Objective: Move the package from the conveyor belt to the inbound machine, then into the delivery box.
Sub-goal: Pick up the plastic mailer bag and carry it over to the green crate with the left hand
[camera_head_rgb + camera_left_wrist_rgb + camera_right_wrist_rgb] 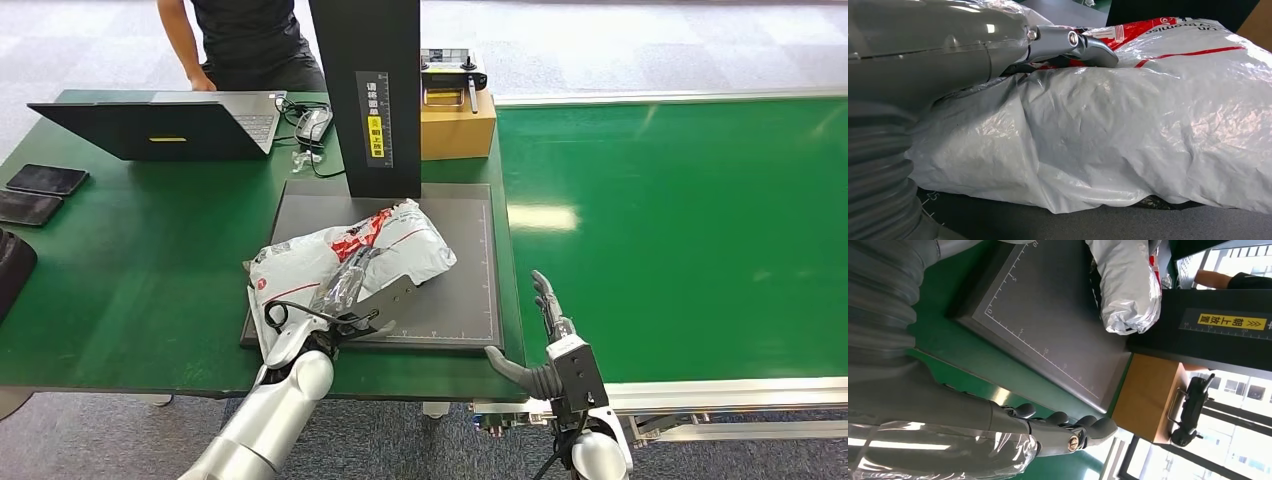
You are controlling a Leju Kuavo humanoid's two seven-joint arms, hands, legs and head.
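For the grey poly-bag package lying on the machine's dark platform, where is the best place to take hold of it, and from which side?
Grip the package at its near-left end, coming from the front table edge, where the left hand already lies on it. The bag is soft and crumpled, so its slack film bunches easily. The upright column blocks the far side, and the right hand hangs open, apart from it.

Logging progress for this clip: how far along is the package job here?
Done: the package is off the green conveyor belt and lies on the inbound machine's platform. In hand: the left hand grips it; the right hand is open, holding nothing. Left: moving it into the delivery box.
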